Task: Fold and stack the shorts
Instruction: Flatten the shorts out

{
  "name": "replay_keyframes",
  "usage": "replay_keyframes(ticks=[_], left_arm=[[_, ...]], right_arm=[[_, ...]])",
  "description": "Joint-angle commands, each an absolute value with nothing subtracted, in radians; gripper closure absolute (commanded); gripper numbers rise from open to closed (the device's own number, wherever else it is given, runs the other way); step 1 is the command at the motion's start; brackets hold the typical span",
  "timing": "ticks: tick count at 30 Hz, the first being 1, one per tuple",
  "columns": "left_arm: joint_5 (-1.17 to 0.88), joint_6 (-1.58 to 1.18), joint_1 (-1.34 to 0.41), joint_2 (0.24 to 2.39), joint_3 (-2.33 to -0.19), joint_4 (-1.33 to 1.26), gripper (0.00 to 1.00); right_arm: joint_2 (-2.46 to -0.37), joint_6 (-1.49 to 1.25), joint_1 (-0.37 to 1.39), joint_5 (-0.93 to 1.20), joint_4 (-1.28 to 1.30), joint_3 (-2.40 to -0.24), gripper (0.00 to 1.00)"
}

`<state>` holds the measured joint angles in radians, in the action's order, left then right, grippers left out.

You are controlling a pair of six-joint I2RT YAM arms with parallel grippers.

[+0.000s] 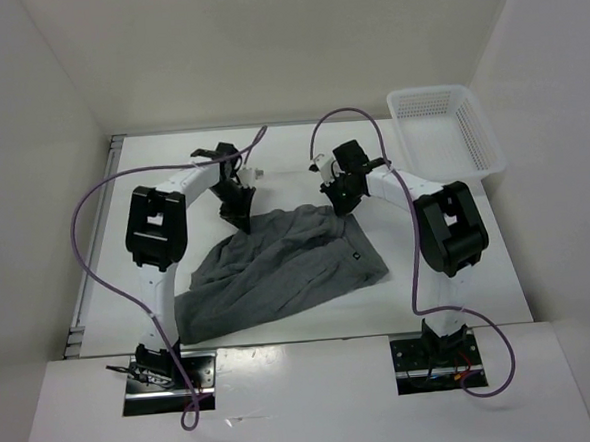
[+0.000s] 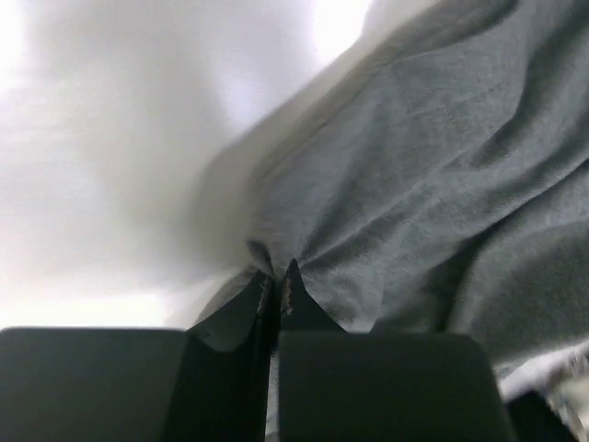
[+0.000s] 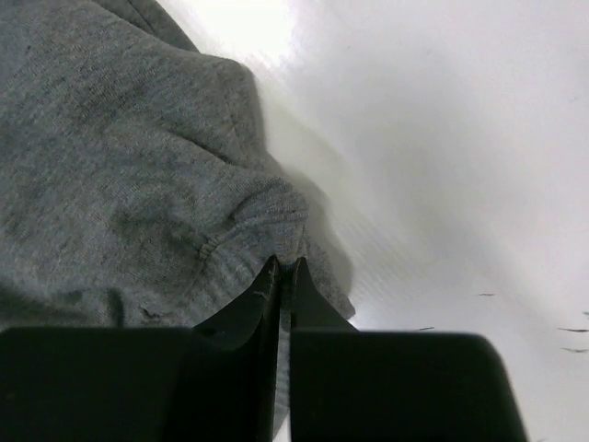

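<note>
The grey shorts (image 1: 278, 267) lie crumpled across the middle of the white table, running from the near left to the far right. My left gripper (image 1: 241, 222) is shut on the shorts' far left edge; the left wrist view shows the fabric (image 2: 414, 166) pinched between the closed jaws (image 2: 277, 272). My right gripper (image 1: 341, 206) is shut on the shorts' far right corner; the right wrist view shows the ribbed hem (image 3: 138, 184) bunched at the jaw tips (image 3: 285, 265).
A white plastic basket (image 1: 475, 135) stands at the far right corner of the table. White walls enclose the table at the back and both sides. Purple cables loop from both arms.
</note>
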<state>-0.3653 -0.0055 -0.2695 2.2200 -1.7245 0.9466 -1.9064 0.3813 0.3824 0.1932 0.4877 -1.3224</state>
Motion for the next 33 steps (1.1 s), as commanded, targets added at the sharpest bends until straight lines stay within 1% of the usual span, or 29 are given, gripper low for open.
replay_keyframes(ticks=[1,2,6,7,8,11,12,13,14,15,16,18,19,20,23,25,26,29,31,33], left_arm=[[-0.289,0.000,-0.174,2.108,-1.825,0.847,1.00],[-0.243,0.000,-0.149,2.089,-1.898,0.832,1.00],[-0.128,0.000,-0.137,2.005,-2.057,0.807,1.00],[-0.114,0.000,-0.146,2.005,-2.068,0.807,1.00],[-0.098,0.000,-0.146,1.987,-2.068,0.819,1.00],[-0.052,0.000,-0.196,1.899,-1.915,0.819,0.99],[-0.042,0.000,-0.219,1.878,-1.855,0.819,0.93],[-0.041,0.000,-0.230,1.858,-1.789,0.819,0.90],[-0.041,0.000,-0.239,1.815,-1.650,0.819,0.87],[-0.060,0.000,-0.239,1.795,-1.581,0.828,0.82],[-0.101,0.000,-0.264,1.761,-1.515,0.839,0.70],[-0.173,0.000,-0.278,1.750,-1.368,0.911,0.53],[-0.257,0.000,-0.278,1.741,-1.339,0.943,0.48],[-0.299,0.000,-0.278,1.741,-1.321,1.001,0.42],[-0.351,0.000,-0.230,1.730,-1.331,1.017,0.39],[-0.351,0.000,-0.183,1.707,-1.430,0.988,0.38],[-0.368,0.000,-0.132,1.707,-1.471,0.944,0.38],[-0.382,0.000,-0.088,1.732,-1.572,0.904,0.37],[-0.318,0.000,-0.097,1.764,-1.589,0.891,0.37],[-0.218,0.000,-0.142,1.775,-1.537,0.859,0.37]], right_arm=[[-1.907,0.382,0.382,0.164,0.463,-1.413,1.00],[-1.907,0.382,0.382,0.155,0.463,-1.461,1.00],[-1.898,0.364,0.350,0.130,0.478,-1.615,1.00],[-1.898,0.380,0.350,0.130,0.494,-1.644,1.00],[-1.898,0.391,0.350,0.140,0.523,-1.684,1.00],[-1.861,0.407,0.350,0.159,0.546,-1.675,1.00],[-1.849,0.419,0.359,0.160,0.546,-1.657,1.00],[-1.826,0.439,0.371,0.160,0.546,-1.607,1.00],[-1.815,0.452,0.380,0.160,0.546,-1.577,1.00],[-1.804,0.466,0.393,0.160,0.555,-1.548,1.00],[-1.783,0.495,0.422,0.147,0.555,-1.486,1.00],[-1.761,0.521,0.457,0.126,0.546,-1.398,1.00],[-1.752,0.531,0.491,0.112,0.546,-1.373,1.00],[-1.743,0.541,0.503,0.101,0.532,-1.353,1.00],[-1.732,0.541,0.515,0.091,0.523,-1.304,1.00],[-1.723,0.563,0.515,0.063,0.514,-1.276,1.00],[-1.714,0.574,0.515,0.043,0.514,-1.267,1.00],[-1.704,0.588,0.515,0.031,0.514,-1.238,1.00],[-1.704,0.597,0.515,0.031,0.505,-1.229,1.00],[-1.704,0.597,0.515,0.031,0.505,-1.229,1.00]])
